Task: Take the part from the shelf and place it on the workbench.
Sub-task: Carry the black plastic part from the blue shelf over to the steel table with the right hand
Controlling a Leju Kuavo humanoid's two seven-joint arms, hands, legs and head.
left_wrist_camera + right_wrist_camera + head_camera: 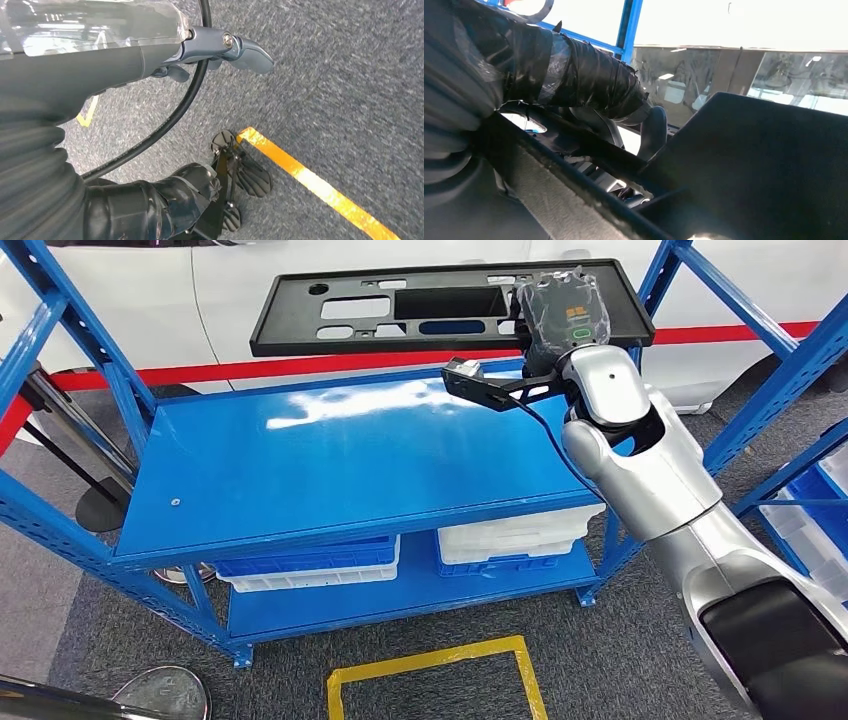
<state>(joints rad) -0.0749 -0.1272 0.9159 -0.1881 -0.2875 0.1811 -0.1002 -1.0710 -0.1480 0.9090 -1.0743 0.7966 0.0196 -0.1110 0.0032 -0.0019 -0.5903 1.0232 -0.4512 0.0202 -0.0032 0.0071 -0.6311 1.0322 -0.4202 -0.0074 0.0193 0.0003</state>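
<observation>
**Part held aloft beyond the blue workbench**

Currently, the black part [450,308], a flat rectangular panel with several cut-outs and one deep rectangular recess, is seen in the head view held off the surface past the far edge of the blue workbench [330,465], roughly level. It is gripped at its right end by the right hand [560,315], whose fingers are closed over the panel's edge; the hand is wrapped in dark tape and clear film. In the right wrist view the taped fingers [589,80] are seen curled across a rim of the part [744,165], with a grey thumb [653,131] pressed beside an opening in it. The silver right arm [650,480] is stretched up from the lower right across the bench's right end, with a small black camera bracket [480,382] and a cable at its wrist.

The left hand [220,50] is seen in the left wrist view above grey carpet [340,75]; nothing is held in it, and a grey finger is extended, but whether the other fingers are spread or curled cannot be told. A yellow tape line [310,180] is crossed over the carpet there.

Blue and white bins [310,565] are stored on the bench's lower shelf, and a yellow tape square [435,680] is marked on the floor in front. Blue shelf uprights [70,330] are stood at both sides.
</observation>
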